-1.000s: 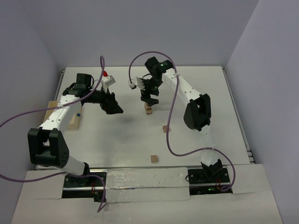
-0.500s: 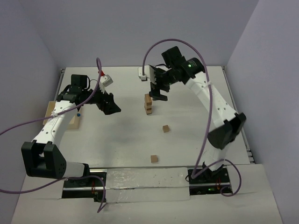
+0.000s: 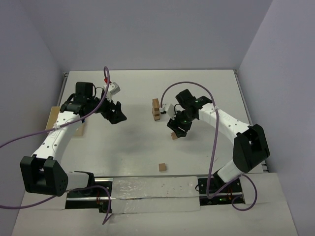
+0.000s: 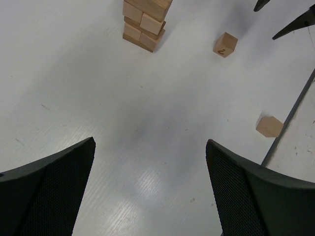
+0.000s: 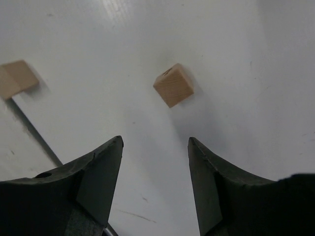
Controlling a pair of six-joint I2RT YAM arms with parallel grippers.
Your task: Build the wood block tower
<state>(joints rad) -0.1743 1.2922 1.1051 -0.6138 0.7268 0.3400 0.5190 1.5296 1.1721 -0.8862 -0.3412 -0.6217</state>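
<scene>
The tower (image 3: 155,109) stands at mid-desk, toward the far side, about 3 courses high in the top view and square enough to take more. 2 loose wood cubes lie nearer: one cube (image 3: 174,135) just right of and nearer than the tower, a second cube (image 3: 161,167) close to the near edge of the desk (image 3: 123,147).

The step in hand looks like fetching the next block. The right gripper (image 3: 178,129) hovers low over the first cube; in its wrist view the fingers (image 5: 101,162) stand partly apart with nothing between them, and the cube (image 5: 173,84) lies ahead of the tips, turned corner-on.

The left gripper (image 3: 115,112) hangs to the left of the tower, fingers spread wide and empty.

Next, the right arm probably needs to reach forward, turn to meet 2 flat faces, lower until the fingers straddle the cube, then close.
</scene>
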